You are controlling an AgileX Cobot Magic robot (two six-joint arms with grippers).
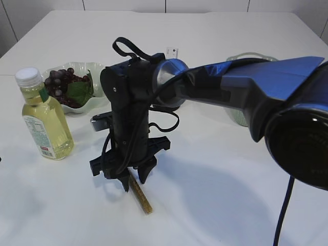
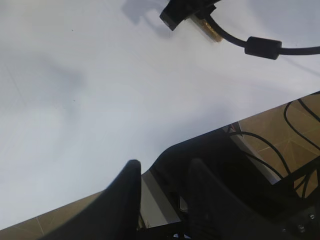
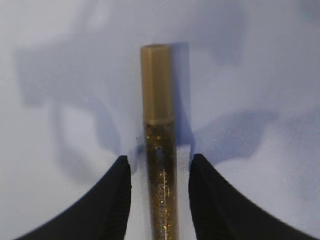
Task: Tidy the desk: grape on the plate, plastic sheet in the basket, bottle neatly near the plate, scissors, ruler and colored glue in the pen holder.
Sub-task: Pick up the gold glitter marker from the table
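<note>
Currently the glue tube [image 3: 159, 150], a gold glitter stick with a plain cap, lies flat on the white table [image 1: 215, 169], near the front edge and well apart from the other items. The right gripper [image 1: 134, 177] stands over it, pointing down. In the right wrist view its two fingers [image 3: 112, 200] are apart, one on each side of the tube body, with a visible gap on both sides. The tube is straddled, not clamped, and rests on the table. The glue step is therefore judged to be at the approach stage: closing the fingers, lifting and carrying to the pen holder remain.

Behind and to the left, a bunch of dark grapes [image 1: 61, 82] sits in a pale green scalloped plate [image 1: 95, 69]. That step appears complete. The bottle [image 1: 45, 118], filled with yellow liquid and fitted with a white cap, stands upright just in front of the plate, near its rim. That step also appears complete.

A pale green container [image 1: 241, 115] shows behind the right arm, mostly hidden. Whether it is the basket or the pen holder cannot be told, and its contents are not visible. Scissors, ruler and plastic sheet are not seen lying loose in any view, so their status cannot be confirmed.

The left gripper [image 2: 161, 200] hangs off the table edge in its wrist view, fingers apart and holding nothing.
</note>
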